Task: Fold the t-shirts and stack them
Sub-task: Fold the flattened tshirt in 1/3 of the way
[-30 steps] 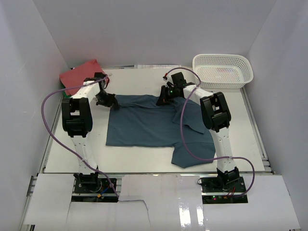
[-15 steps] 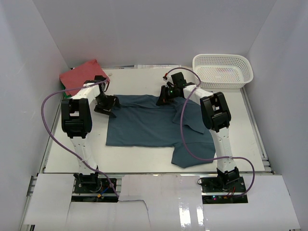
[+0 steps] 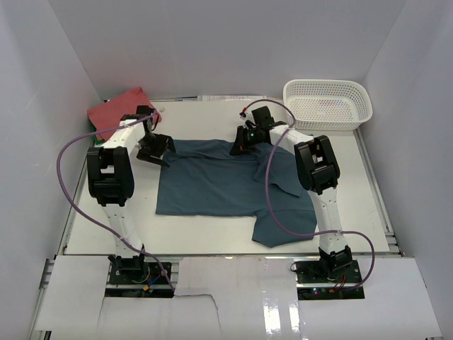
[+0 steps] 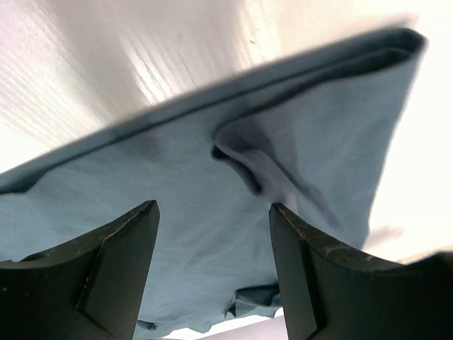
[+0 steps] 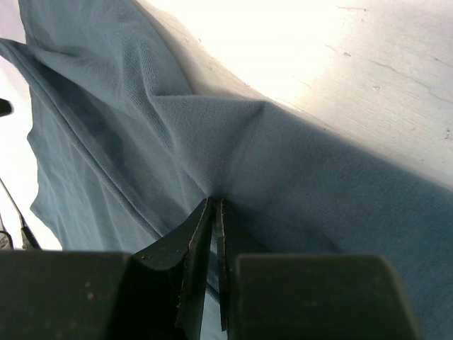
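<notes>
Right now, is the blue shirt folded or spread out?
Partly folded: the blue t-shirt lies flat on the table, one edge doubled over, one sleeve sticking out.

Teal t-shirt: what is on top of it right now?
The right gripper is shut on a pinch of the teal t-shirt at its far edge; the left gripper hangs open over the far left corner. Anything under the cloth is covered.

The left arm (image 3: 107,170) has spread its jaws, letting go of the teal t-shirt (image 3: 212,185) at its far-left corner, and has drawn slightly left.
</notes>
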You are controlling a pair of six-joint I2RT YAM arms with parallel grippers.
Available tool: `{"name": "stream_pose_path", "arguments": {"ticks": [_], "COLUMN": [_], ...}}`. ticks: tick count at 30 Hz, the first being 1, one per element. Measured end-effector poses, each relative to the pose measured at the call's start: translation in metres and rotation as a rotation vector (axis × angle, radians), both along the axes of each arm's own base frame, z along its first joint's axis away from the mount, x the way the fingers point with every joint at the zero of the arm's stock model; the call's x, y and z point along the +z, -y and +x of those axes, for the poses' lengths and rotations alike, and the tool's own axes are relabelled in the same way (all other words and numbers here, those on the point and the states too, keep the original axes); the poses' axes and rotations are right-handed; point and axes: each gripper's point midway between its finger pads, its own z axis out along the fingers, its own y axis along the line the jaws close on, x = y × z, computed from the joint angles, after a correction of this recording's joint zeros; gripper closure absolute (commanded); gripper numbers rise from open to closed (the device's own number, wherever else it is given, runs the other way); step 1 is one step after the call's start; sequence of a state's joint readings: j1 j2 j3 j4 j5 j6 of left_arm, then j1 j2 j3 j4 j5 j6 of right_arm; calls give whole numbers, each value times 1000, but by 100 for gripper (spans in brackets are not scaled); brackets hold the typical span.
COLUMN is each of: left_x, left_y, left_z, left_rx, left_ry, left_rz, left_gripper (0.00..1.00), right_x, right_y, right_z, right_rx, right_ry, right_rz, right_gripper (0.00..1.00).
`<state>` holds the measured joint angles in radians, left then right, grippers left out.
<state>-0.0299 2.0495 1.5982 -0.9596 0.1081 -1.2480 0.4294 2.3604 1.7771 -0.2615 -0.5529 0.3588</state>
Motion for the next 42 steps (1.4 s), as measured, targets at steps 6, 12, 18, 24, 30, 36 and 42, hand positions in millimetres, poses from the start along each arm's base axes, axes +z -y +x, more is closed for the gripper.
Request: {"name": "stream_pose_path", "arguments": {"ticks": [6,12,18,24,30,36,42], "left_x": [22,27,25,16,10,6,3], "left_y": [-3,-5,-8,-9,-9,-9,-9], "left_z": [10,16,21,28,36,36,35], "left_rx": [10,17,29,33,38,38,35], "left_ry": [68,90,92,79,78,69,63], "left_rz": [14,25,41,51,52,53,52], "left_gripper": [26,32,32,34,57,62,97], "right_x": [0,0,0,0,0,0,0], "right_y": [0,1,1,2,3,3,4], "right_z": [0,1,1,1,-1,-1,0], "right_rx": [0,-2,-2,-1,-1,-1,-2], "right_ry": [0,0,0,1,-2,-3,-3], "right_rz": [0,0,0,-1,-3,-3,-3], "right_gripper": [87,87,87,87,87,87,87]}}
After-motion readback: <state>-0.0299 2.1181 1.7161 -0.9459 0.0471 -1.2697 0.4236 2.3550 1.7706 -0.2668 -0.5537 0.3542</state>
